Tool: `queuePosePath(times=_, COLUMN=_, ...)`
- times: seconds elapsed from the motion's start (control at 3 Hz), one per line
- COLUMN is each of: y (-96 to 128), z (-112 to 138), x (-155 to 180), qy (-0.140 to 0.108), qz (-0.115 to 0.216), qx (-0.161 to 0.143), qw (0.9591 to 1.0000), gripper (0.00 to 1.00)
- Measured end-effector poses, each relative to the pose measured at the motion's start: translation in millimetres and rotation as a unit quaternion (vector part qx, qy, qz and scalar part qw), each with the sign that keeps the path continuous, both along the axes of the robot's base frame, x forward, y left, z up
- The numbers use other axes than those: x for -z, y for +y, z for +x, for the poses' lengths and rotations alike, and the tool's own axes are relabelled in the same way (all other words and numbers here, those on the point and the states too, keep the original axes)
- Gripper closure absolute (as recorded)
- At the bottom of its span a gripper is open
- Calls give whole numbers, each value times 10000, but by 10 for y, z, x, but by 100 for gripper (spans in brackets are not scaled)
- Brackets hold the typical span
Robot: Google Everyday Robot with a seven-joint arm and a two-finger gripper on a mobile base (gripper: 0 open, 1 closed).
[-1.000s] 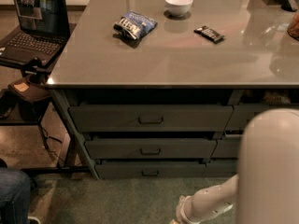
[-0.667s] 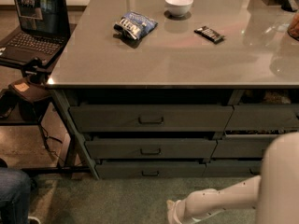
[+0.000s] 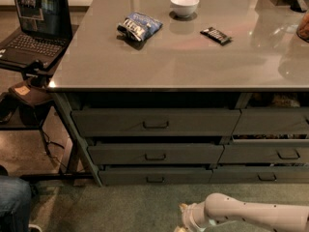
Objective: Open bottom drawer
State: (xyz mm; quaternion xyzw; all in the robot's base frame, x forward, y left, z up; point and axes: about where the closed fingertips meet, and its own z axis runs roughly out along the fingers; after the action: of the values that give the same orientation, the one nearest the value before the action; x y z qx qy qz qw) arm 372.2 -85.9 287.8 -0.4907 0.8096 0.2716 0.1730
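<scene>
The bottom drawer (image 3: pixel 155 176) is the thin dark grey front at the foot of the left stack, with a small rectangular pull (image 3: pixel 155 180) at its centre. It sits shut, flush with the frame. My white arm (image 3: pixel 246 212) comes in from the lower right, low over the carpet. Its gripper (image 3: pixel 181 224) is at the bottom edge of the view, below and a little right of the drawer's handle, apart from it. Most of the gripper is cut off by the frame edge.
Two taller drawers (image 3: pixel 155 123) stack above it, and a neighbouring stack (image 3: pixel 275 152) stands to the right. On the countertop (image 3: pixel 193 52) lie a chip bag (image 3: pixel 139 26), a white bowl (image 3: pixel 184 5) and a dark bar (image 3: pixel 216 35). A laptop (image 3: pixel 34 25) on a stand is at left; a person's knee (image 3: pixel 13 209) is at bottom left.
The arm has swung lower in view, and its bulky upper part has left the frame. The gripper end shifted slightly left along the floor. The drawers have not moved.
</scene>
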Motion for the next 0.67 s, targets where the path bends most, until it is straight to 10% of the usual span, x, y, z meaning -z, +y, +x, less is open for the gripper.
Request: queuePosePath(times=0.67, y=1, z=201, x=-21, qy=-398, qz=-113, qx=93, qw=9991, gripper=0)
